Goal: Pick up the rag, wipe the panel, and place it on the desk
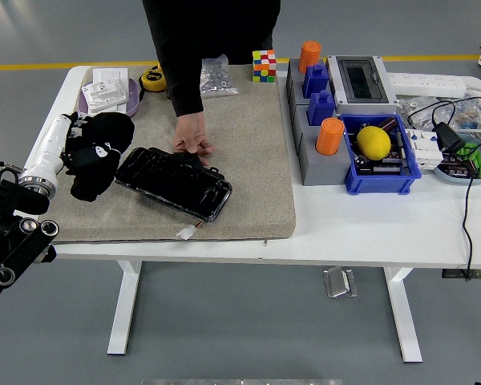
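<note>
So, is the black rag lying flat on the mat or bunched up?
Bunched up. The rag is a crumpled lump in the left hand, hanging at the left end of the black panel, not spread flat.

A mat (248, 160) covers the left and middle of the bench (369, 224); the panel (173, 182) lies on the mat's near left part; my left hand (84, 144) holds the rag (103, 156) just left of the panel's left end; a person's hand (192, 138) rests on the panel's far edge; at the far left corner sits a tray (108, 108); a cube (264, 66) stands at the mat's far edge; right of the mat stand bins (381, 164).
</note>
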{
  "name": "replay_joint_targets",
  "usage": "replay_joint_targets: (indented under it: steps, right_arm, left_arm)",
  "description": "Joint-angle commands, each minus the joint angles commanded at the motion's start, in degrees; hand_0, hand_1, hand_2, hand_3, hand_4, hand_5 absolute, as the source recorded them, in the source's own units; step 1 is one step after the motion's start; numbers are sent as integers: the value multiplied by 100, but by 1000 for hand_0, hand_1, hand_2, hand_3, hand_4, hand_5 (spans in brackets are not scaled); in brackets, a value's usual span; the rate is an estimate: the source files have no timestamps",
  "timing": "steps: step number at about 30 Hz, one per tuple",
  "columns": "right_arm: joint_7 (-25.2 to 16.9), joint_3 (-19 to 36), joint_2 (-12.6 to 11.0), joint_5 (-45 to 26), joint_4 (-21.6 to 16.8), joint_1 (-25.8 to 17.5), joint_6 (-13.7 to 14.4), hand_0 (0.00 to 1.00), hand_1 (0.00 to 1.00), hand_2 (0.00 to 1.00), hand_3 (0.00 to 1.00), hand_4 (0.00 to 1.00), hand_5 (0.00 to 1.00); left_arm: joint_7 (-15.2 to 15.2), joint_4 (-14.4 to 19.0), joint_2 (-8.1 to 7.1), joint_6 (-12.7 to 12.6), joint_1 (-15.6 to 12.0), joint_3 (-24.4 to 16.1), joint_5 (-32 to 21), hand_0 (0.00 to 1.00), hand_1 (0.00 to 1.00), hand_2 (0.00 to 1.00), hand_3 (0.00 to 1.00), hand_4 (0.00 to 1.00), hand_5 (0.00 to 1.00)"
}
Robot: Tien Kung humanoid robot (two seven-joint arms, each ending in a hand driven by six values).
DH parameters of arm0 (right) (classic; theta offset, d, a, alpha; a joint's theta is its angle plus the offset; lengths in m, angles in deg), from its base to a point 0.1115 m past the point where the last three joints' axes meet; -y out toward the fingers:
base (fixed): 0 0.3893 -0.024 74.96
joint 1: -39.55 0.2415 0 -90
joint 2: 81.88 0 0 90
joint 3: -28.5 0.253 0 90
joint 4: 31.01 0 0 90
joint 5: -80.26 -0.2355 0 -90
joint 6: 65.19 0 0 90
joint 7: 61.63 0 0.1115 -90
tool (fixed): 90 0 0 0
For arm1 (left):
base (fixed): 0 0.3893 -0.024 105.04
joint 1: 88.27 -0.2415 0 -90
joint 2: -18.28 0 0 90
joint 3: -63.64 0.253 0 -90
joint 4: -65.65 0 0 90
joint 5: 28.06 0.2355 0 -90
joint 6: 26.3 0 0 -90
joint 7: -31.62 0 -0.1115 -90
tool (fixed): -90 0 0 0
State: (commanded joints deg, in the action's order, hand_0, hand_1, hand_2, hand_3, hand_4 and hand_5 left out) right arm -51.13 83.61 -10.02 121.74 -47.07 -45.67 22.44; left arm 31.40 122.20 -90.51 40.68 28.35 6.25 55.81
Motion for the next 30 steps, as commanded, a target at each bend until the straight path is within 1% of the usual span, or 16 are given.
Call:
replay_joint_targets:
  steps: [4, 9, 12, 16, 20, 25, 30]
  right_arm:
    - [-4, -12, -5, 1, -10, 10, 2, 717, 594, 661, 574, 972, 530]
    - [-5, -19, -14, 0, -16, 22, 4, 717, 594, 661, 574, 972, 530]
    - [-4, -11, -16, -4, -10, 18, -3, 717, 594, 661, 574, 972, 530]
    - [-11, -2, -16, 1, -16, 21, -3, 717, 594, 661, 574, 973, 531]
    - [-20, -1, -16, 2, -25, 23, -2, 717, 594, 661, 574, 973, 531]
    - [-20, -11, -29, -4, -22, 14, -14, 717, 594, 661, 574, 973, 531]
    - [-20, -13, -46, -4, -26, 28, -13, 717, 594, 661, 574, 973, 531]
  left_arm:
    - [-30, -186, 40, -17, 74, 106, -20, 270, 293, 513, 335, 216, 2]
    - [50, -267, 64, 13, 150, 190, 262, 270, 293, 513, 335, 216, 2]
    - [143, -260, 84, 67, 198, 253, 414, 272, 294, 514, 337, 219, 2]
    - [241, -261, 102, 158, 257, 435, 472, 272, 295, 513, 344, 224, 2]
    - [307, -251, 139, 197, 280, 598, 523, 272, 295, 513, 344, 224, 2]
    - [394, -172, 168, 225, 299, 765, 576, 272, 297, 515, 346, 227, 2]
    - [451, -54, 162, 261, 324, 952, 566, 272, 298, 515, 353, 234, 2]
